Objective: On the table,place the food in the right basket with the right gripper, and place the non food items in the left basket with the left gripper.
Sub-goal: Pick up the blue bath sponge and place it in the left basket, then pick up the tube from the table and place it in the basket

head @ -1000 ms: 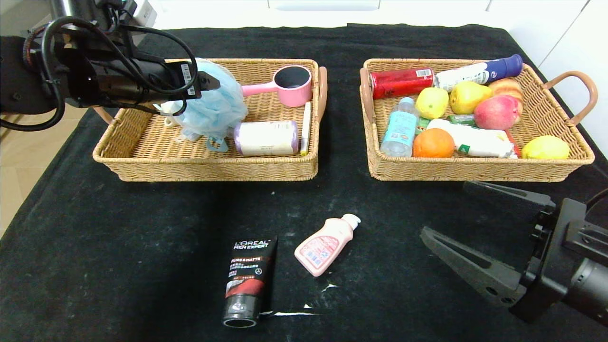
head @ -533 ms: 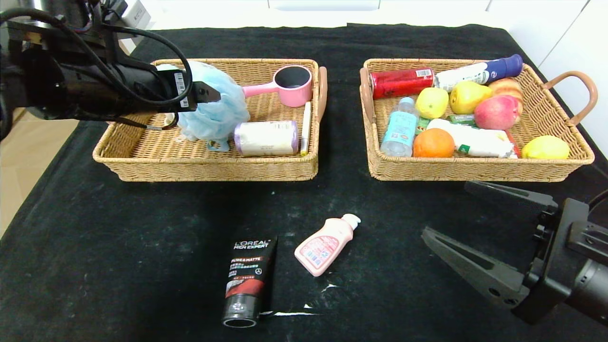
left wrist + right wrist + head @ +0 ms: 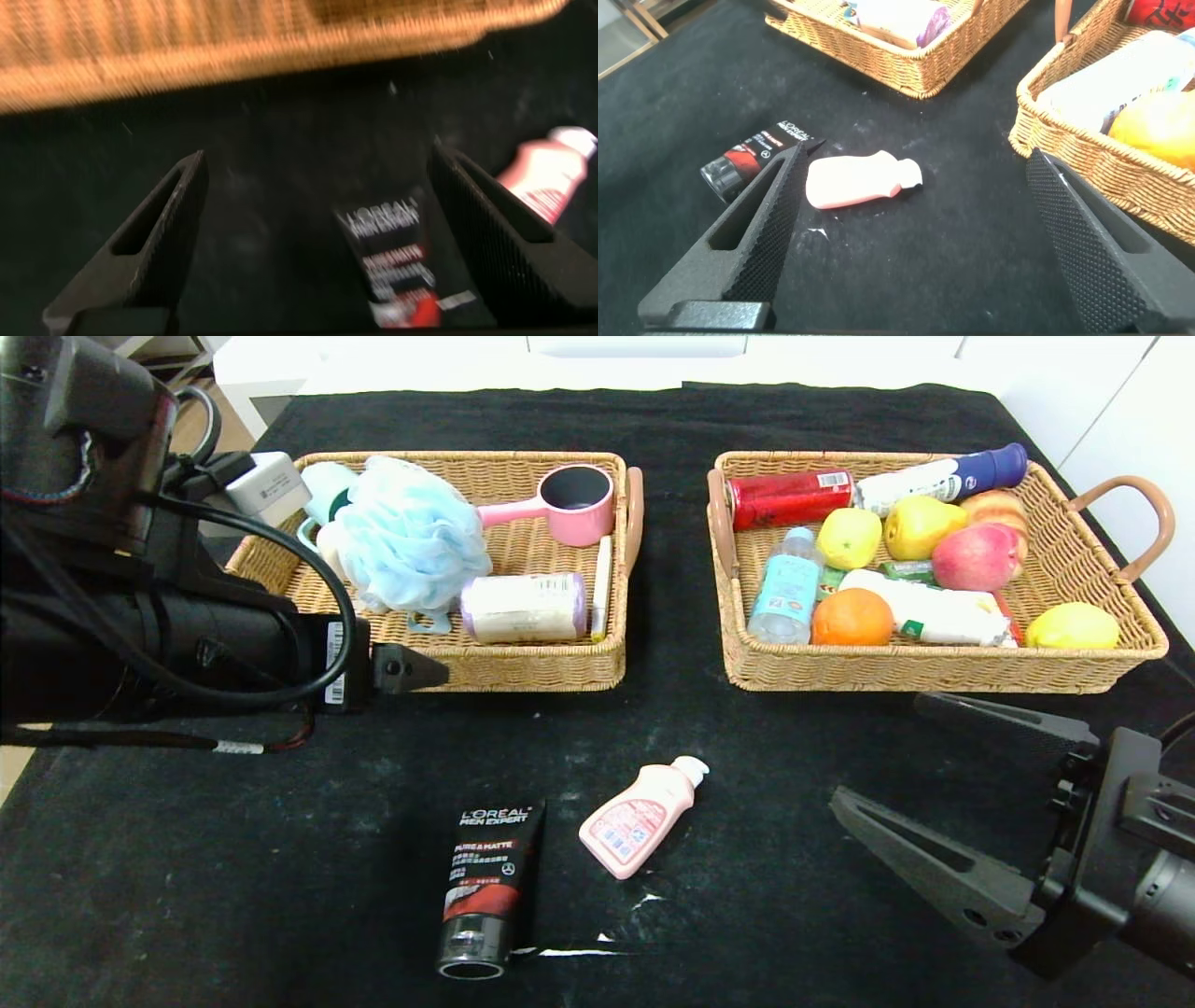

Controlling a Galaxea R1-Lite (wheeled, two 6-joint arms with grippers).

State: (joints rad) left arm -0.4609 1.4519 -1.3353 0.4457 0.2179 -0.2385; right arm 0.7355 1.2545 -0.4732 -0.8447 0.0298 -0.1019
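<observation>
Two items lie on the black cloth near the front: a black L'Oreal tube and a pink bottle with a white cap beside it. My left gripper hovers open and empty in front of the left basket, above the cloth just behind the tube. At the front right, my right gripper stands open and empty, level with the pink bottle and to its right. The right basket sits just behind it.
The left basket holds a blue bath pouf, a pink cup and a white roll. Fruit, bottles and a red can fill the right basket. A bare strip of cloth separates the baskets.
My left arm has pulled back from over the left basket to its near side, leaving the blue pouf inside, and its jaws have widened. The right arm has barely moved.
</observation>
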